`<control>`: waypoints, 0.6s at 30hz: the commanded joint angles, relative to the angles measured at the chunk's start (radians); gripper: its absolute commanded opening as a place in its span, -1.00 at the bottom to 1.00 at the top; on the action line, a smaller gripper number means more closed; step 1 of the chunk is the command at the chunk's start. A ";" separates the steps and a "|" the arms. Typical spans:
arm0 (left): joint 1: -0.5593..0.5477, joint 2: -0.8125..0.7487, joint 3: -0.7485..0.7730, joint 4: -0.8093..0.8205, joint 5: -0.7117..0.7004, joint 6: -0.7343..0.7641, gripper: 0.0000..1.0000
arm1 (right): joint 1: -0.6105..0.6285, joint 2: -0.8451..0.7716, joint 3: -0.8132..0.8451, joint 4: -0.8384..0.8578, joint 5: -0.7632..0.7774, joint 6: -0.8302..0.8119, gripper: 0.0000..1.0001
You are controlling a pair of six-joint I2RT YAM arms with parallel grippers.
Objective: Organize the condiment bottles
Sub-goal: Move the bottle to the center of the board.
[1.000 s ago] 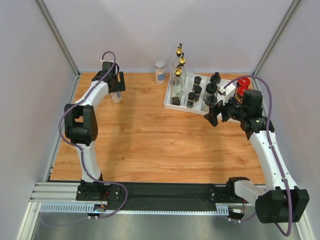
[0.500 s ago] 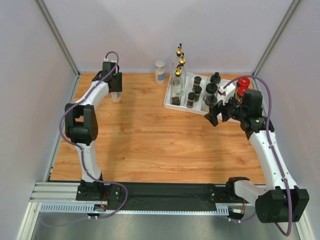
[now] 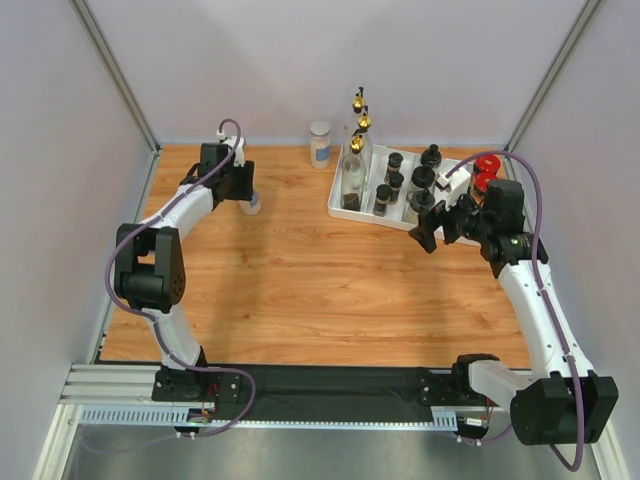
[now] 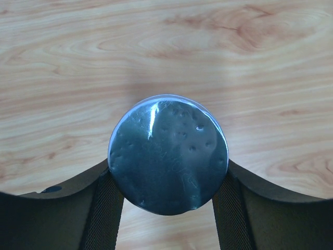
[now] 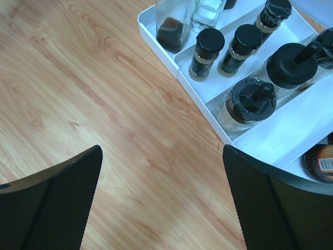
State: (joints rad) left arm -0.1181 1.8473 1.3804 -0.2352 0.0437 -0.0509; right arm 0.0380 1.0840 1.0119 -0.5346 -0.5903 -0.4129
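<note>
Left hand (image 4: 167, 200) gripping silver-lidded jar (image 4: 167, 153), well apart from white tray (image 5: 175, 66)

The table (image 3: 300, 290) shows warm orange-brown wood grain. The tray (image 5: 281, 130) is white. The spice jars (image 5: 207, 49) wear black caps, two dark jars (image 3: 487, 165) red lids, and the tall bottles (image 3: 352, 175) gold spouts. The silver-lidded jar (image 4: 168, 154) has a dimpled top (bluish under glare). The arms (image 3: 530, 305) are white, the cables (image 3: 541, 215) purple.

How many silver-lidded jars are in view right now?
2. One silver-lidded jar stands at the back edge of the table, just left of the white tray; the second jar is gripped by the left tool. Others could hide behind the tray's tall bottles.
</note>
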 commanded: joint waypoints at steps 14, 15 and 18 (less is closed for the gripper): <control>-0.189 -0.187 -0.184 0.162 0.352 0.124 -0.64 | -0.003 0.002 0.013 0.016 0.009 -0.018 1.00; -0.207 -0.189 -0.191 0.160 0.357 0.134 -0.64 | -0.001 0.004 0.013 0.016 0.009 -0.018 1.00; -0.282 -0.197 -0.207 0.157 0.360 0.158 -0.64 | -0.003 0.004 0.011 0.016 0.006 -0.018 1.00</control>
State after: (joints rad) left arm -0.3500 1.7153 1.1801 -0.1486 0.3355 0.0483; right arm 0.0380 1.0847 1.0119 -0.5350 -0.5846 -0.4141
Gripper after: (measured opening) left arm 0.658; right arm 0.998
